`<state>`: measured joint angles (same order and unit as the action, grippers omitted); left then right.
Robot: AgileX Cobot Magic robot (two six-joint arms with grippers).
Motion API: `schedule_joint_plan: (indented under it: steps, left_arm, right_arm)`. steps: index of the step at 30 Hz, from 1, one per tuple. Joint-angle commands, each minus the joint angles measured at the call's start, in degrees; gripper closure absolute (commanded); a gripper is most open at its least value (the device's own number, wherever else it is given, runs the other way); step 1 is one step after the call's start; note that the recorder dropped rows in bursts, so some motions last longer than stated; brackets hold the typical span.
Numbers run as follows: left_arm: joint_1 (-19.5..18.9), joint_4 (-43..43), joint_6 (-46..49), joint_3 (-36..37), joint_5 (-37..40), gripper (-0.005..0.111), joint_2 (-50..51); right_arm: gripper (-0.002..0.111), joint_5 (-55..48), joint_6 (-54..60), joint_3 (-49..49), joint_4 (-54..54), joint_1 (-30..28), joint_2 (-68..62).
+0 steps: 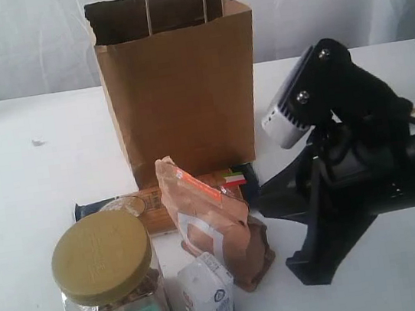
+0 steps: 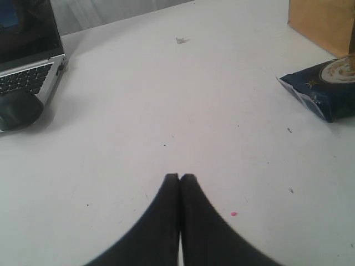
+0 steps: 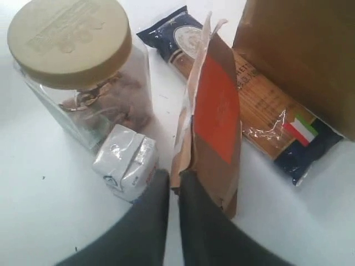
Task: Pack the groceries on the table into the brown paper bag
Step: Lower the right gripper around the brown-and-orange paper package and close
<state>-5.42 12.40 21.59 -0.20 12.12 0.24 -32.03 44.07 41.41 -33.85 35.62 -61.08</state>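
I read the left jaws as pressed shut with nothing between them, over bare desk. The blue end of the spaghetti packet lies well ahead of them, off to one side. The right jaws show a narrow slit, tips level with the upper part of the upright brown pouch; I cannot tell whether they pinch it. The white-blue carton stands just beside the pouch, the jar beyond it, and the paper bag beyond the pouch.

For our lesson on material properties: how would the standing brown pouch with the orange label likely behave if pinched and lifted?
The pouch looks crinkled and thin-walled, so it would probably flex rather than stay stiff. Standing tall on a narrow base, it could tip if nudged.
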Motion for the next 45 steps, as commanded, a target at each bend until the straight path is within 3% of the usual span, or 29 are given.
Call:
schedule_joint_plan:
  steps: [1, 5, 7, 26, 34, 45]
  left_arm:
    - [-0.12, 0.15, -0.11, 0.2, -0.14, 0.107, -0.24]
    - [-0.12, 0.15, -0.11, 0.2, -0.14, 0.107, -0.24]
    - [-0.12, 0.15, -0.11, 0.2, -0.14, 0.107, -0.24]
    - [-0.12, 0.15, -0.11, 0.2, -0.14, 0.107, -0.24]
    - [-0.12, 0.15, -0.11, 0.2, -0.14, 0.107, -0.24]
    - [-0.12, 0.15, -0.11, 0.2, -0.14, 0.107, -0.24]
  right_arm:
    - [0.078, 0.94, 0.74, 0.2, -0.31, 0.39, 0.43]
    - [0.047, 2.0, 0.74, -0.15, -2.12, 0.39, 0.33]
    - [0.044, 2.92, 0.74, -0.15, -2.57, 0.39, 0.33]
    - [0.045, 11.96, 2.12, 1.49, -5.05, 1.27, -16.03]
    - [0.045, 20.65, 4.73, 1.49, -5.05, 2.13, -21.43]
    - [0.045, 19.92, 7.48, 1.49, -5.82, 5.52, -26.89]
